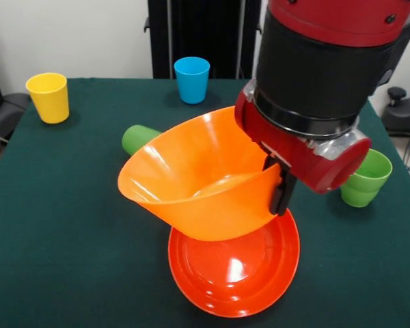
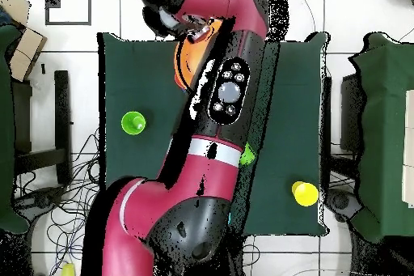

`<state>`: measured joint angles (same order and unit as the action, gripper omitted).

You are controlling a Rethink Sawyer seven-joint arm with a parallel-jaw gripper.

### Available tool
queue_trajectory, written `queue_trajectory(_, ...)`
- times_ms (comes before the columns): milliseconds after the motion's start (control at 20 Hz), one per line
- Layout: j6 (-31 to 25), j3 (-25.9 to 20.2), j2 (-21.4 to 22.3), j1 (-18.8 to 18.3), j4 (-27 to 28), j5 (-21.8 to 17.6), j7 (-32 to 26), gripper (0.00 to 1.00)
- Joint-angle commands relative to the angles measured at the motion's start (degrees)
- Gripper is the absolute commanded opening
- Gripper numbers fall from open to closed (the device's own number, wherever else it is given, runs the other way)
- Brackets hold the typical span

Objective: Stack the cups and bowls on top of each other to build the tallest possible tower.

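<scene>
The gripper (image 1: pixel 281 188) pinches the right rim of the yellow-orange bowl (image 1: pixel 198 181), holding it tilted just above the orange-red bowl (image 1: pixel 234 270) at the near edge of the green tabletop (image 1: pixel 55 225). That bowl hides most of a green cup (image 1: pixel 138 139) lying behind it. In the overhead view the arm (image 2: pixel 218 127) covers the middle of the table.

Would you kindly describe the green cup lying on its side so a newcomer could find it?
Start at the big yellow-orange bowl held tilted mid-table. Just behind its raised rim lies the green cup. Unlike the upright green cup near the table edge, it is tipped over.
</scene>
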<state>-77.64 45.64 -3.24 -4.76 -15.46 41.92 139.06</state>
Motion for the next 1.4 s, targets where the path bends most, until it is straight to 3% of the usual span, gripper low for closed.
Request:
queue_trajectory(50,-4.0,2.5,-1.8,-0.7,3.9,6.0,13.0,0.0)
queue_trajectory(550,-0.2,11.0,-6.7,-2.2,6.7,14.5,13.3,0.0)
queue_trajectory(1000,2.9,13.7,-8.0,-2.1,5.6,17.6,11.3,0.0)
queue_trajectory(1400,3.9,13.4,-8.3,-1.2,3.6,17.0,10.2,0.0)
